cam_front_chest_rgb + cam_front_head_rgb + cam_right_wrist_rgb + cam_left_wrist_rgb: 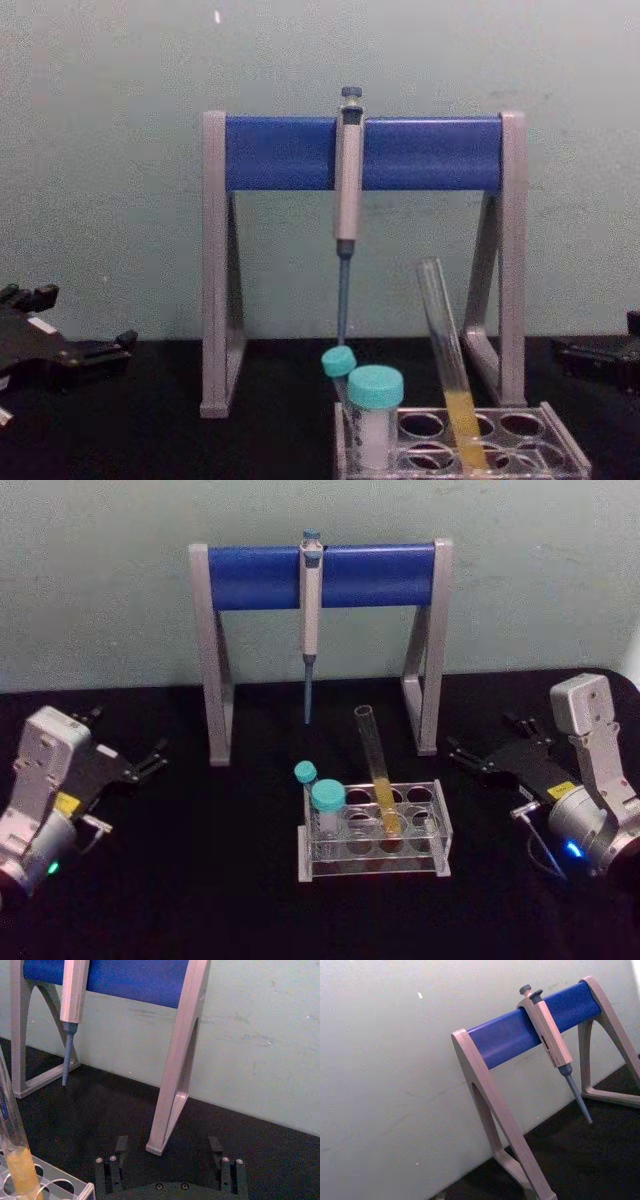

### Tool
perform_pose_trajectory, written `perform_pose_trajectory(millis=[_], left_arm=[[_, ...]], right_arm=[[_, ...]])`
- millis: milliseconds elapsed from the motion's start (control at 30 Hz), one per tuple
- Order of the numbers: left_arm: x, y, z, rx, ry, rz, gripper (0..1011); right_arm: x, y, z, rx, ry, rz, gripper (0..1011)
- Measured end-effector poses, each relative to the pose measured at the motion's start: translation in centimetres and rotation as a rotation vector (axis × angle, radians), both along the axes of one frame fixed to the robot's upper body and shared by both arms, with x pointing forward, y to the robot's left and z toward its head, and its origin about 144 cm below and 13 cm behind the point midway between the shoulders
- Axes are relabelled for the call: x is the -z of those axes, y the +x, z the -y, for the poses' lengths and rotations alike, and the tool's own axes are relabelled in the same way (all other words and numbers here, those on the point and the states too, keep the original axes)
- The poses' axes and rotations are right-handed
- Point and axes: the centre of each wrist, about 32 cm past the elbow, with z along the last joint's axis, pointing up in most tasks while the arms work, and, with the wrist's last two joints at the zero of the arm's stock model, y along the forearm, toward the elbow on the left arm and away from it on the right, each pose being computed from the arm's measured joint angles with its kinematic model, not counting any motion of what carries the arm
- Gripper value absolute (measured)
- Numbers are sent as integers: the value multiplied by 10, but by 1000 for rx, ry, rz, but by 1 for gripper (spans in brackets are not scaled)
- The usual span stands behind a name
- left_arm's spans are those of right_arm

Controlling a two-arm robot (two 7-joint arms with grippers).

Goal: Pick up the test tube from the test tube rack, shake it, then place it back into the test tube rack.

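A grey pipette (547, 1030) hangs on the grey-legged, blue-barred stand (520, 1035), which rests on the black surface (580, 1155).

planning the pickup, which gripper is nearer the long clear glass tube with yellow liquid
Right. The right gripper sits just right of the long clear glass tube with yellow liquid; the left gripper rests farther off, at the table's left.

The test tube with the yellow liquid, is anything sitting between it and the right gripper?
The rack's right end stands between them. The right gripper rests open on the bare table to the right of the rack, and the test tube leans in a hole on that side. The two capped tubes stand on the tube's far, left side.
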Motion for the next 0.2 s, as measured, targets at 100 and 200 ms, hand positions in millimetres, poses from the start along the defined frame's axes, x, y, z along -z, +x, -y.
perform_pose_trajectory(millis=[100, 200], left_arm=[[0, 0, 0, 0, 0, 0, 1001], [0, 0, 0, 0, 0, 0, 1001]], right_arm=[[0, 0, 0, 0, 0, 0, 1000], [0, 0, 0, 0, 0, 0, 1000]])
